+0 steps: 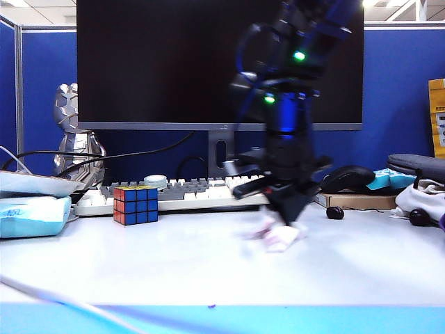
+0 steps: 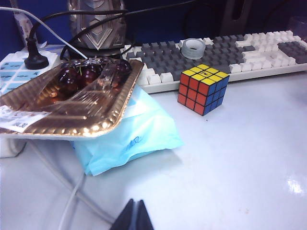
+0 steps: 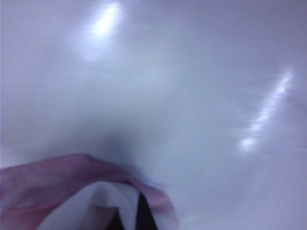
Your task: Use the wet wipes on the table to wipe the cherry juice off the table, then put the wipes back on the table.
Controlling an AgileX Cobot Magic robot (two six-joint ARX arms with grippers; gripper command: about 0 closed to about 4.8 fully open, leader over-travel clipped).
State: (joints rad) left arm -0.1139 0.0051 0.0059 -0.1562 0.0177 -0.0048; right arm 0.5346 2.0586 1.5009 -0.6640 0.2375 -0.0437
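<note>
Right gripper: points straight down at the middle of the table, somewhat toward its right side, jaws pressed together on the wet wipes; blurred in the exterior view.
Right arm: stands nearly upright above the gripper, dark, with two green lights, in front of the monitor.
Wet wipes: a crumpled white wad stained pink, pinched at the gripper's tips and touching the table top; in the right wrist view the pink-white fold fills the near corner.
Table: white top with a light blue front edge; glossy and bare around the wipes.
Cherry juice: no spot can be made out for sure.
Left gripper: hangs low over the table's left side, its dark fingertips together, holding nothing.
Near the left gripper: a pale blue tissue pack under a foil tray of cherries, a Rubik's cube just in front of the keyboard.
Right rear of table: two dark cherries, well apart from the wipes.
</note>
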